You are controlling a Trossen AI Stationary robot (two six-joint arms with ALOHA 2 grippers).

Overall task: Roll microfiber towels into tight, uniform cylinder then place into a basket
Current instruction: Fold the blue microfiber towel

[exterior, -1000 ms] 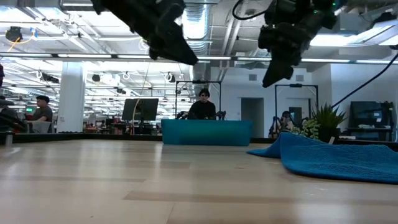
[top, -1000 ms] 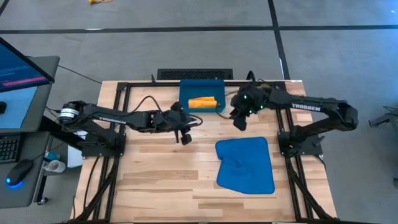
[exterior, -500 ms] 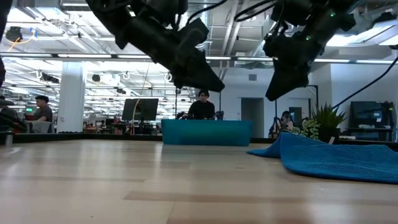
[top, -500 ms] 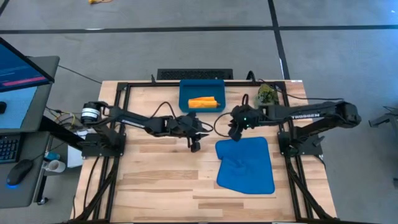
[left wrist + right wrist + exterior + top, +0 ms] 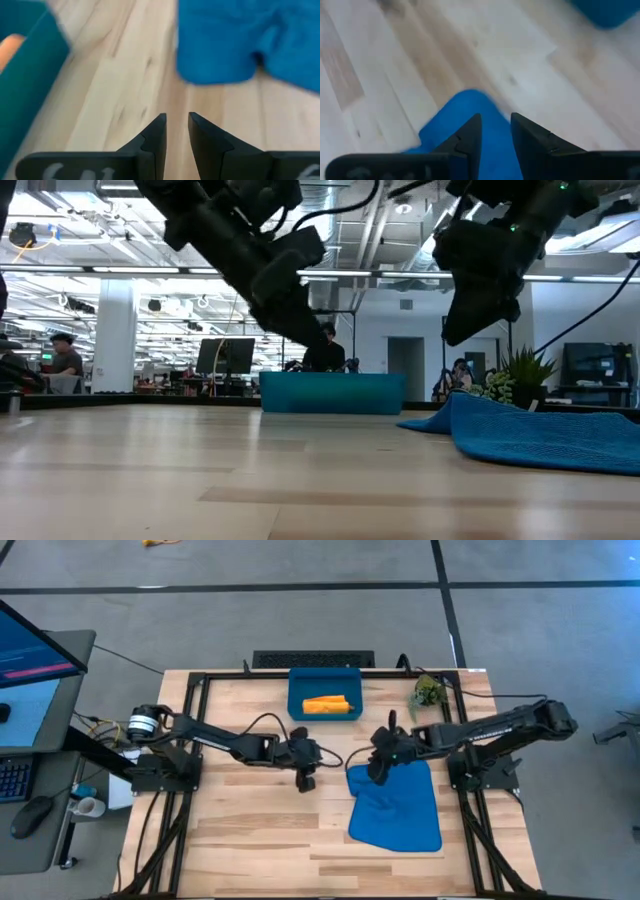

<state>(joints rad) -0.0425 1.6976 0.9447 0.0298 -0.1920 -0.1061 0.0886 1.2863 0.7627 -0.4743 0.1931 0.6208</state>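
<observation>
Blue towel [image 5: 396, 803] lies flat, long axis running away from right gripper [image 5: 377, 768], which hangs over its near corner, fingers slightly apart, empty; left gripper [image 5: 306, 778] just beside, likewise narrowly parted, empty; orange towel [image 5: 326, 705] rolled inside basket [image 5: 297, 687] beyond.

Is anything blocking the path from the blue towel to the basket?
Nothing visible does. Bare table lies between the blue towel and the basket, which already holds the rolled orange towel but has free space.
</observation>
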